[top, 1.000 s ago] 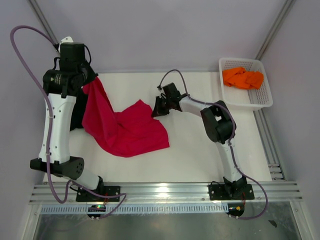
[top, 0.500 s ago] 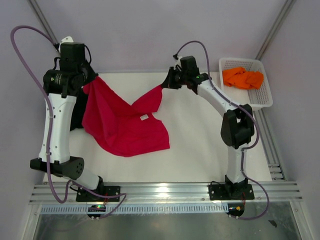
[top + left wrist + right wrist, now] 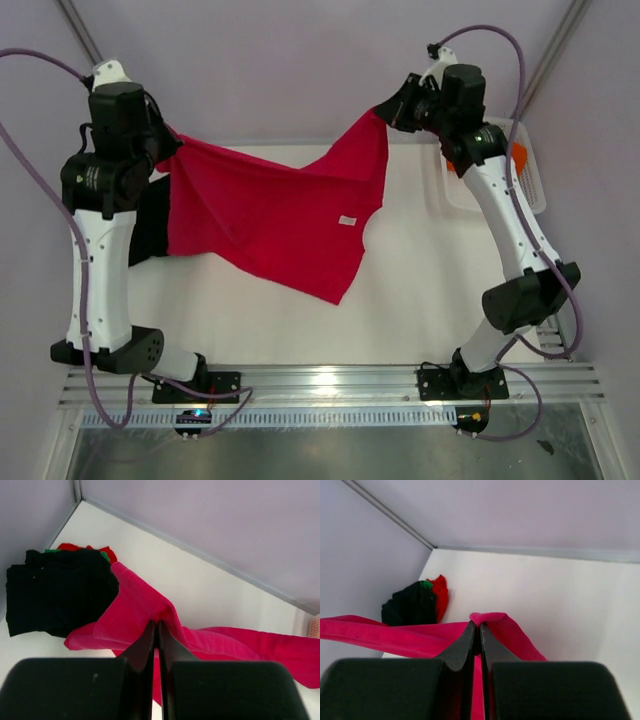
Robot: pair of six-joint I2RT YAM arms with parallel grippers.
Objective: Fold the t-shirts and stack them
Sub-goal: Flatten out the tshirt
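Note:
A large crimson-red t-shirt [image 3: 270, 215] with a small white label [image 3: 347, 220] hangs stretched between both grippers above the table. My left gripper [image 3: 172, 152] is shut on its left end, and the left wrist view shows cloth [image 3: 140, 605] pinched at the tips of that gripper [image 3: 156, 625]. My right gripper [image 3: 385, 112] is shut on the opposite end, high at the back right, with a fold of cloth [image 3: 492, 617] bulging over the tips of the gripper [image 3: 476, 626]. A folded black t-shirt [image 3: 55, 592] lies on a red one [image 3: 107, 553] in the far left corner.
The white mesh basket [image 3: 460, 200] stands at the back right, partly behind my right arm, with an orange t-shirt [image 3: 520, 158] in it. A bit of green cloth [image 3: 104, 555] shows in the corner stack. The white table [image 3: 430, 260] shows bare under the raised shirt.
The right gripper has carried its end of the crimson shirt from mid-table up to the back right. The left arm rose slightly. The shirt went from heaped to spread in the air.

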